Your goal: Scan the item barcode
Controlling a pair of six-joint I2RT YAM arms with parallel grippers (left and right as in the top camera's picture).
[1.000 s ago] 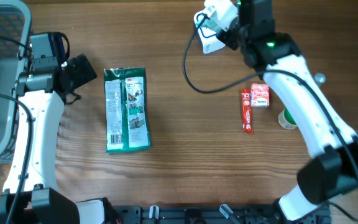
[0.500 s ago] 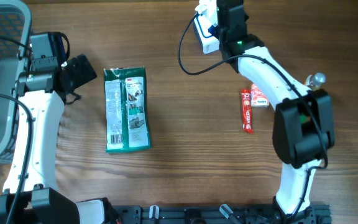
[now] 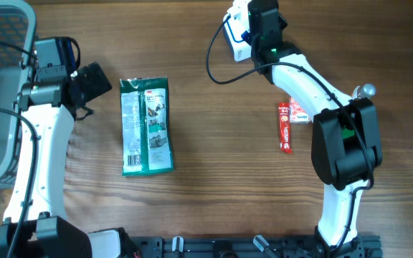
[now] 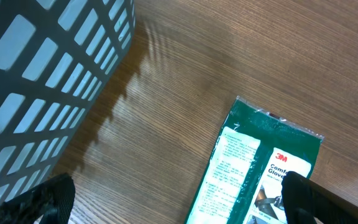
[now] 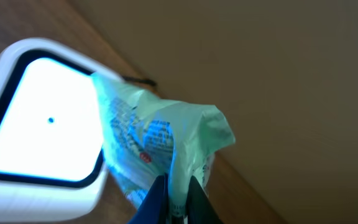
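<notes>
Now: crinkled pale-green packet (image 5: 166, 134), blue print, against glowing scanner (image 5: 39, 134).

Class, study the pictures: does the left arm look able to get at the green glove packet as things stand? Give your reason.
Probably yes. The left pincer stands open just beside the green glove packet, with only bare table between them, and nothing lies on it.
</notes>
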